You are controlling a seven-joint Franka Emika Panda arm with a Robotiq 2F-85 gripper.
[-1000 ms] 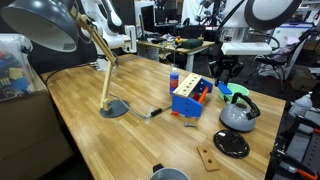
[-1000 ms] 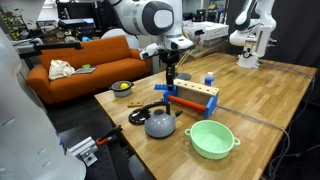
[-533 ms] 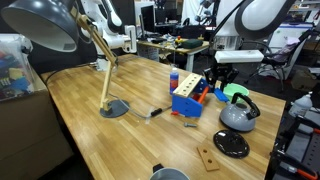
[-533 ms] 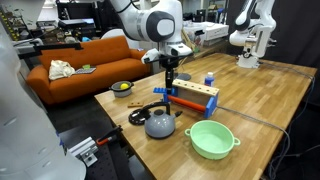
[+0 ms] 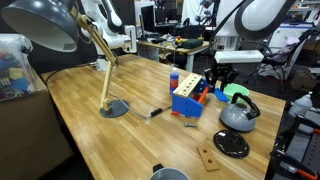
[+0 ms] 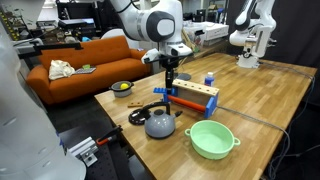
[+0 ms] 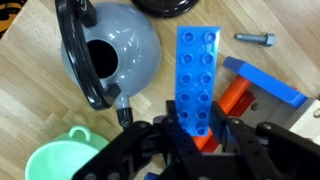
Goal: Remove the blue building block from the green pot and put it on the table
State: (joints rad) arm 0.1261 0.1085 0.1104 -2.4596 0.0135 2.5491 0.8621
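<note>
One bright green round pot (image 7: 55,160) shows lower left, beside the grey metal kettle (image 7: 115,55). Rightward, the black gripper (image 7: 197,138) pinches the blue studded building block (image 7: 197,75) above the wooden table (image 7: 30,90); lowered crooked, it may strike the kettle or blue-and-orange box (image 7: 268,83).

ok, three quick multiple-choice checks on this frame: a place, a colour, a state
1. Where is the blue building block? A in the green pot; B between the jaws; C on the floor.
2. Colour of the handle on the kettle? A black; B red; C white.
3. The green pot is: A upright, empty; B tipped over; C lidded.
1 B: the jaws clamp it in the wrist view. 2 A: a black arc over the grey body. 3 A: its bare green inside shows in an exterior view.
</note>
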